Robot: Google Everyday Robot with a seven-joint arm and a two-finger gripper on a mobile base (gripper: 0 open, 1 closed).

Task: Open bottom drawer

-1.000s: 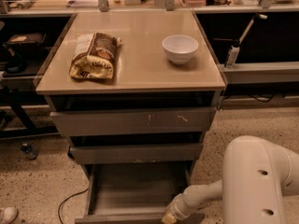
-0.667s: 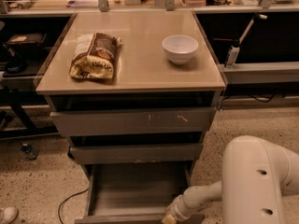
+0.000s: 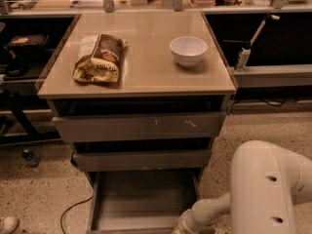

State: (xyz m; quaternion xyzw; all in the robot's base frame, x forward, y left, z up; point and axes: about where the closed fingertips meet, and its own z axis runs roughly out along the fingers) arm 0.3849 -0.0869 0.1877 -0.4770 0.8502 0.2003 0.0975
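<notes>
The bottom drawer [image 3: 141,199] stands pulled out below the other two fronts, showing its shallow grey tray interior. Its front edge lies along the lower edge of the view. My white arm [image 3: 263,189] reaches in from the lower right, and its wrist ends at the drawer's front right corner. The gripper [image 3: 181,228] sits there at the bottom edge, mostly cut off by the view. Above are the mid-sized front [image 3: 141,160] and the tall scratched top front [image 3: 141,126], both slightly out.
On the cabinet's beige top [image 3: 146,77] lie a brown and yellow snack bag [image 3: 100,57] and a white bowl [image 3: 188,50]. Shelving and benches stand left and right. A black cable [image 3: 73,211] runs on the speckled floor at left.
</notes>
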